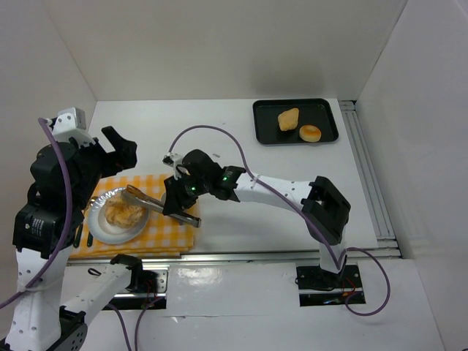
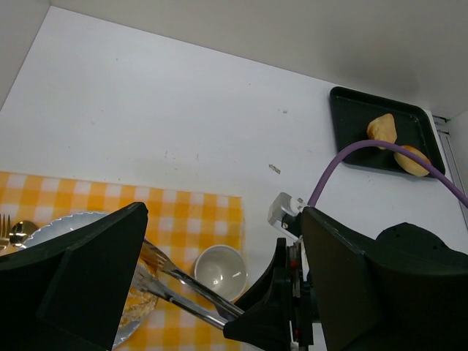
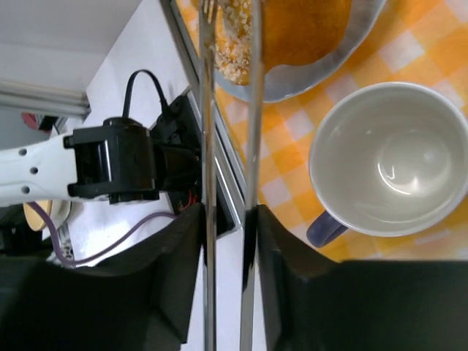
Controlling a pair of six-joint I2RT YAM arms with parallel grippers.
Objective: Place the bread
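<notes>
A golden piece of bread [image 1: 123, 213] lies on a silver plate [image 1: 99, 228] on the yellow checked cloth [image 1: 170, 235]. My right gripper [image 1: 180, 202] is shut on metal tongs [image 1: 155, 203], one finger pressed against each arm. In the right wrist view the tongs [image 3: 208, 110] reach up to the bread [image 3: 300, 29], with their two arms slightly apart at its edge. My left gripper [image 1: 110, 156] hangs open above the cloth's far left, holding nothing. Through its fingers [image 2: 88, 270] I see the tongs [image 2: 183, 281] below.
A white mug [image 3: 391, 157] stands on the cloth beside the plate [image 3: 322, 69], close under my right gripper [image 3: 230, 219]. A black tray [image 1: 267, 133] at the back right holds two more breads [image 1: 288, 118] [image 1: 311, 132]. A metal rail runs along the table's near edge.
</notes>
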